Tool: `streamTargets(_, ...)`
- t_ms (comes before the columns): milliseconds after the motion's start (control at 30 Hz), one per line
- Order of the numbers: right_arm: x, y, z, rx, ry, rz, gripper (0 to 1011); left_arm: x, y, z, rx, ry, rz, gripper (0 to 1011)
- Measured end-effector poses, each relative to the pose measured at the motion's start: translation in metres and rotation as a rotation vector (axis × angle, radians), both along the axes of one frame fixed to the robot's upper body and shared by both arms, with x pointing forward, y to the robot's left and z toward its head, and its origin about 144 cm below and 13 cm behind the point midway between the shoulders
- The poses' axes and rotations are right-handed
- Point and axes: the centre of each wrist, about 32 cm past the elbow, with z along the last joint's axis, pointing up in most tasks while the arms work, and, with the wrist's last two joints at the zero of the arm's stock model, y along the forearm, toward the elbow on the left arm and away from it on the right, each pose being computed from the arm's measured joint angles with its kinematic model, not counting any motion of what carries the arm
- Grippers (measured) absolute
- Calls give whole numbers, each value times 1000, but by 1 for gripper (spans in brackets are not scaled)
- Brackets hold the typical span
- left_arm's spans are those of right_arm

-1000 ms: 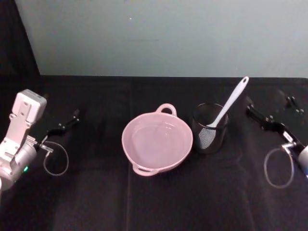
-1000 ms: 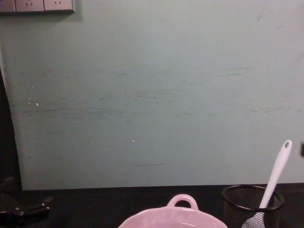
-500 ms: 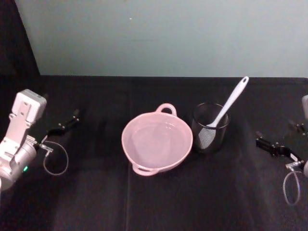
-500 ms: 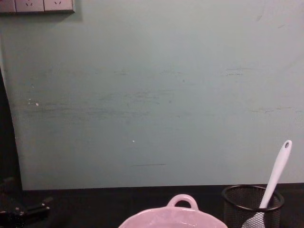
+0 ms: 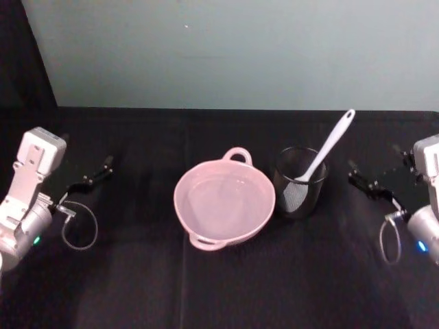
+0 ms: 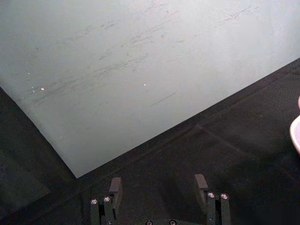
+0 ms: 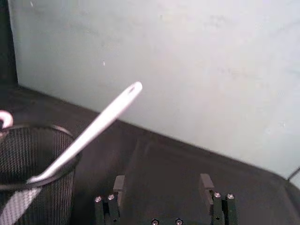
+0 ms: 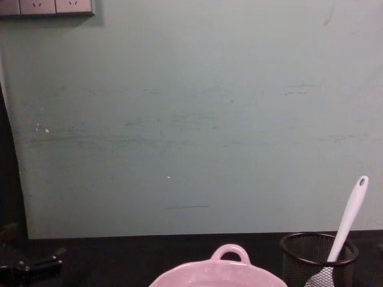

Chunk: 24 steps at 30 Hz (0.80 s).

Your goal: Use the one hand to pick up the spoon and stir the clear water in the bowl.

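The pale pink bowl [image 5: 181,199] sits mid-table with clear water in it; its loop handle and far rim also show low in the chest view [image 8: 239,271]. Just to its right, the white spoon [image 5: 330,145] leans in a black wire-mesh cup [image 5: 300,195], handle up and to the right. My right gripper [image 5: 377,175] is open right of the cup, apart from the spoon. In the right wrist view its fingers [image 7: 162,183] stand wide apart, with the spoon handle [image 7: 101,122] ahead. The left gripper [image 5: 92,175] rests open at far left, empty in its wrist view [image 6: 158,185].
Black cloth covers the table up to a pale green wall. Cable loops hang by both wrists, left [image 5: 80,233] and right [image 5: 389,240]. Open cloth lies in front of the bowl and between the cup and the right gripper.
The right gripper has moved down and sideways, and is now low beside the cup. The left arm, bowl and spoon have not moved.
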Motion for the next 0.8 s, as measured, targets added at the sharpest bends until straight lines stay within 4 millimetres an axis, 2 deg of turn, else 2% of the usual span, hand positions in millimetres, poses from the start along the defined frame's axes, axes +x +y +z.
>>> streamTargets(400,13,9,-14,13,6,3,1003,0,0,0,0,0,0,1011)
streamTargets(800,13,8,-13,12,-3,5,1003,0,0,0,0,0,0,1011)
